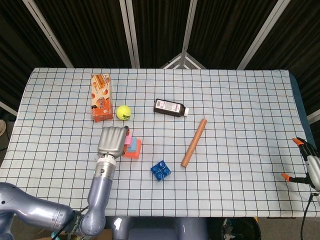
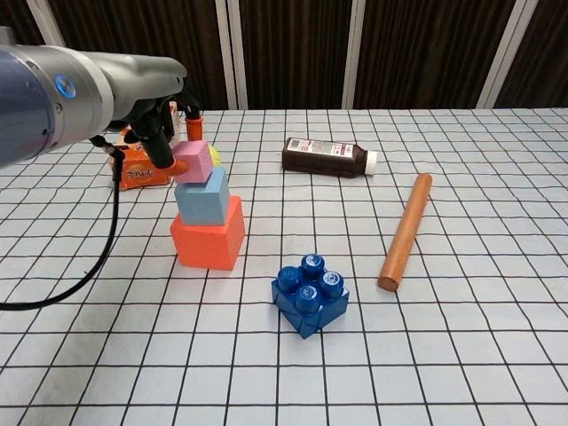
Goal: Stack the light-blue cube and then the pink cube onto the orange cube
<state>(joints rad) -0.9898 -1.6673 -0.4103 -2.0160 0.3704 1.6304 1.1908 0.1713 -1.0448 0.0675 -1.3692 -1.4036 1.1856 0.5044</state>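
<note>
The orange cube (image 2: 208, 236) sits on the checked cloth with the light-blue cube (image 2: 203, 197) stacked on it. My left hand (image 2: 165, 122) holds the pink cube (image 2: 192, 162) right over the light-blue cube's left part, touching or nearly touching its top. In the head view the left hand (image 1: 113, 141) covers only the left edge of the stack; much of the light-blue cube (image 1: 133, 145) and orange cube (image 1: 135, 151) shows. My right hand (image 1: 309, 163) hangs at the table's right edge, fingers apart, holding nothing.
A dark-blue studded brick (image 2: 310, 294) lies in front of the stack. A brown cylinder (image 2: 406, 231) and a dark bottle (image 2: 327, 157) lie to the right. A tennis ball (image 1: 123, 112) and an orange carton (image 1: 100, 97) sit behind the stack.
</note>
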